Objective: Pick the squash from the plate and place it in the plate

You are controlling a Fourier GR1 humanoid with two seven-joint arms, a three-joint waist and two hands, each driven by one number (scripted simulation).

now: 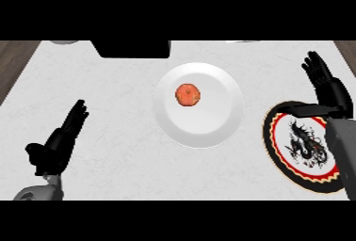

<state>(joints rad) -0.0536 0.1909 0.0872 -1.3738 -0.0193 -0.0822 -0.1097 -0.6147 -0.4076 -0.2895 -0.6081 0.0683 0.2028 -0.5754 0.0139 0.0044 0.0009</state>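
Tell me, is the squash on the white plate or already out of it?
On it. The squash lies on the white plate, above its middle; neither robot hand touches it.

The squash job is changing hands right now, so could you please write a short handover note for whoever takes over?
Left robot hand: open, holding nothing, low at the view's left.
Right robot hand: open, fingers up, holding nothing, above the far edge of the dragon plate.
Squash: lies on the white plate at the counter's middle, untouched.
Done: nothing yet; no pick.
Left: grasp the squash, carry it right, set it on the dragon plate, which is partly hidden by the right forearm.
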